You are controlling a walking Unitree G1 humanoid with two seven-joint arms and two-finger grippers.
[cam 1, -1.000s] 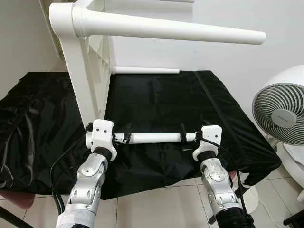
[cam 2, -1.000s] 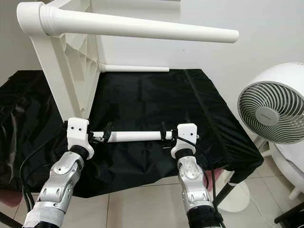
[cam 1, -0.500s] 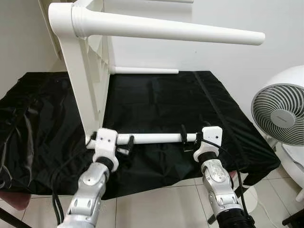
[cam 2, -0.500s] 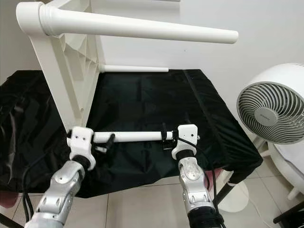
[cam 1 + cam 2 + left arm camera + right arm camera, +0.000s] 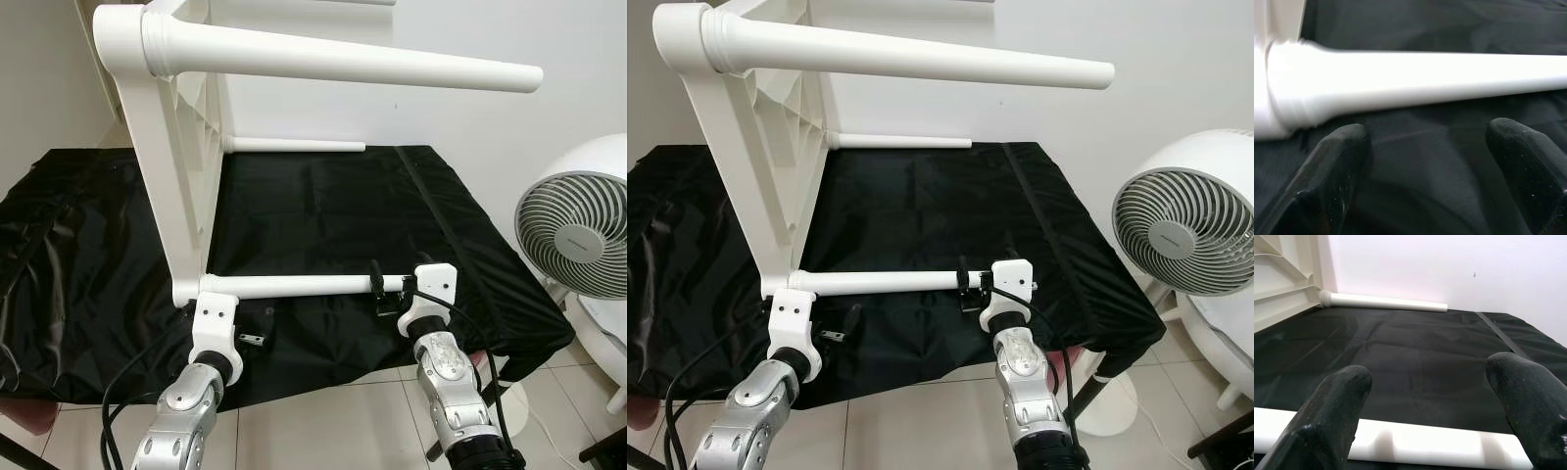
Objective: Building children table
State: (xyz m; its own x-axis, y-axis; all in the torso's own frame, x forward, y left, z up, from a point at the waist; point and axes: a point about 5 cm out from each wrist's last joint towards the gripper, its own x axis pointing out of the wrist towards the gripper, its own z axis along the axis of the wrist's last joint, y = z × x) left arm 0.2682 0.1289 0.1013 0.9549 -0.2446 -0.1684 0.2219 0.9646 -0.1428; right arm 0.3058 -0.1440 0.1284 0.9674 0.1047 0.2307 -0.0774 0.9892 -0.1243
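Two hands worked low. The right hand (image 5: 390, 294), fingers spread, straddled the tip of the near leg (image 5: 294, 286) without clamping it; the left hand (image 5: 257, 338), open and empty, sat just at six o'clock of the leg's socket in the tabletop (image 5: 176, 186), standing on the black-draped bench (image 5: 470, 255). The leg looked seated; tightening probably came next.
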